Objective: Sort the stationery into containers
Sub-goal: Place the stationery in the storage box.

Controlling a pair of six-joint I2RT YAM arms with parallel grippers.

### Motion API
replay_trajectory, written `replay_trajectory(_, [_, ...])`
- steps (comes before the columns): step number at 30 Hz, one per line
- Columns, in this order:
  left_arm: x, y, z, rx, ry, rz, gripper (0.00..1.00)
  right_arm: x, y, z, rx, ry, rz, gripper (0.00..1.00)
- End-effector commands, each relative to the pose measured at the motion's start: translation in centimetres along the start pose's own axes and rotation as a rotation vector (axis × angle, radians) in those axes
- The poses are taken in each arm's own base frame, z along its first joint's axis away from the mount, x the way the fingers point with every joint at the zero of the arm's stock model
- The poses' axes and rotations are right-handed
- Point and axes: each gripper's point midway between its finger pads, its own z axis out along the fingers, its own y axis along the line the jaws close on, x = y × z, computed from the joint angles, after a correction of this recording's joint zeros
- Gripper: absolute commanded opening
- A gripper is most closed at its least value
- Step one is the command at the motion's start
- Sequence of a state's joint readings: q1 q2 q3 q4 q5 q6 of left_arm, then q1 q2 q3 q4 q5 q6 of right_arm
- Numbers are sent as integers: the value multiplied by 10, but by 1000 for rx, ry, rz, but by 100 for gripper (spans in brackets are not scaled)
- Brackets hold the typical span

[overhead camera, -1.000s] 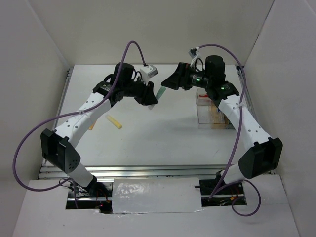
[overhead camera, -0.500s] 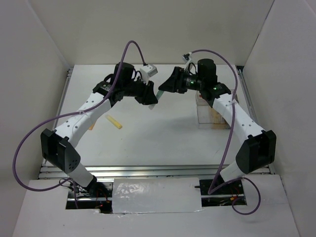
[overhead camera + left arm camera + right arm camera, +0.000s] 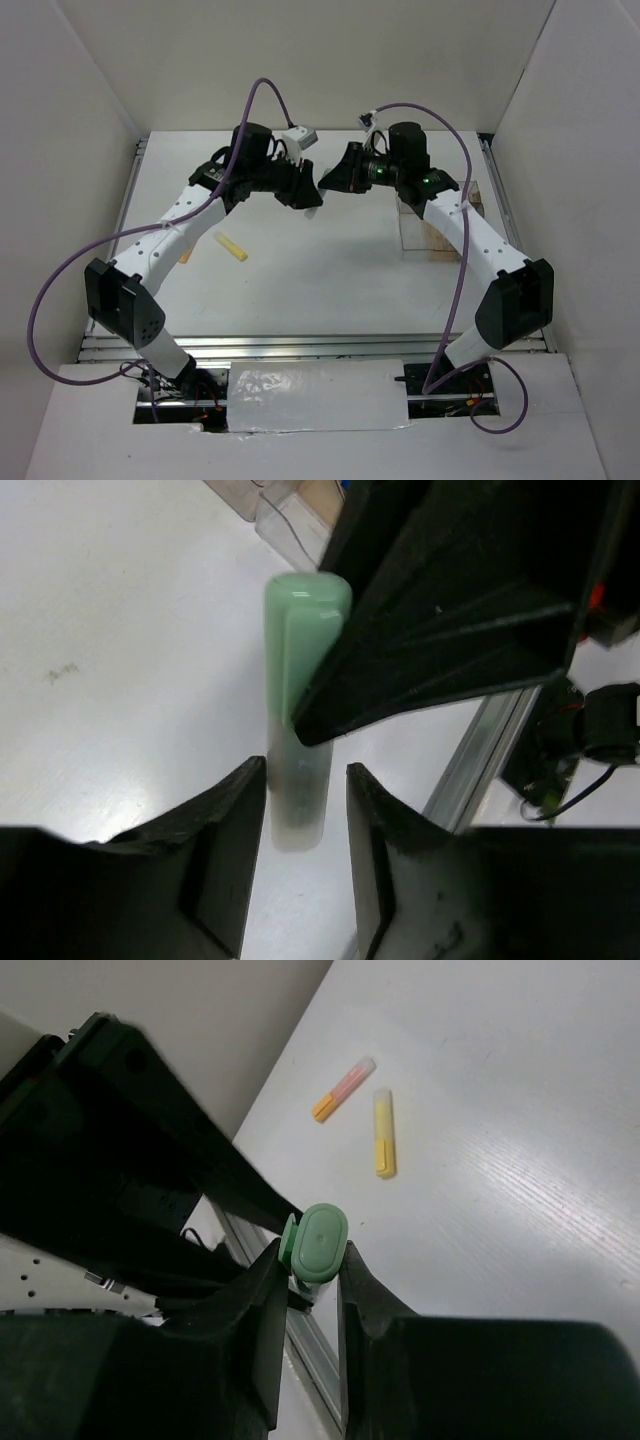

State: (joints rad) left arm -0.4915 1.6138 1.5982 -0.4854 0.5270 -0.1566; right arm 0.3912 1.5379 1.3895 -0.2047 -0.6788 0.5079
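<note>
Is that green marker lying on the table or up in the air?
In the air: the right gripper alone pinches the green marker, clear of the table.

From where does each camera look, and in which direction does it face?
Top external: above and behind the bases, facing down on the table; the left arm and right arm show.
Left wrist: on the left arm, facing along the left pincer, which shows, at the green marker.
Right wrist: on the right arm, facing along the right pincer, which shows, at that marker's end.
Both wrist views share the green marker.
</note>
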Motion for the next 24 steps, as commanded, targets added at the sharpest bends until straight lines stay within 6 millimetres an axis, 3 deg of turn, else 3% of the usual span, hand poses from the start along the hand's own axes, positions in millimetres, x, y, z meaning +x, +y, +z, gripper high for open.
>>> replay_trajectory(1, [-22, -13, -11, 22, -65, 47, 52, -30, 15, -16, 19, -86, -129, 0])
replay_trajectory(2, [-21, -9, -14, -12, -68, 46, 75, -35, 12, -22, 32, -94, -172, 0])
replay_trajectory(4, [-18, 5, -26, -88, -70, 38, 81, -37, 2, -40, 73, -93, -188, 0])
replay_trajectory(5, [-16, 16, -30, -146, -76, 8, 82, -46, -17, -57, 108, -108, -213, 0])
replay_trajectory(6, [-13, 34, -41, -212, -92, -37, 85, -42, -28, -70, 145, -87, -201, 0])
replay_trajectory(8, [-9, 65, -60, -355, -127, -140, 99, -56, -63, -103, 249, -93, -261, 0])
replay_trajectory(9, [-1, 75, -72, -392, -137, -170, 99, -56, -73, -114, 288, -75, -293, 0])
replay_trajectory(10, [2, 97, -88, -447, -166, -215, 99, -40, -91, -123, 345, -2, -274, 0])
replay_trajectory(12, [13, 112, -107, -495, -208, -297, 99, -39, -126, -144, 460, 67, -336, 0])
replay_trajectory(14, [21, 128, -120, -525, -216, -313, 99, -18, -143, -158, 509, 177, -265, 0])
replay_trajectory(15, [24, 132, -124, -537, -206, -309, 99, -8, -160, -159, 518, 235, -230, 0])
replay_trajectory(16, [32, 133, -125, -545, -171, -309, 99, 6, -163, -161, 518, 289, -168, 0])
replay_trajectory(22, [57, 147, -127, -576, -22, -215, 99, 25, -200, -151, 616, 386, -143, 0])
replay_trajectory(24, [67, 149, -130, -580, 15, -219, 99, 36, -207, -140, 616, 434, -126, 0])
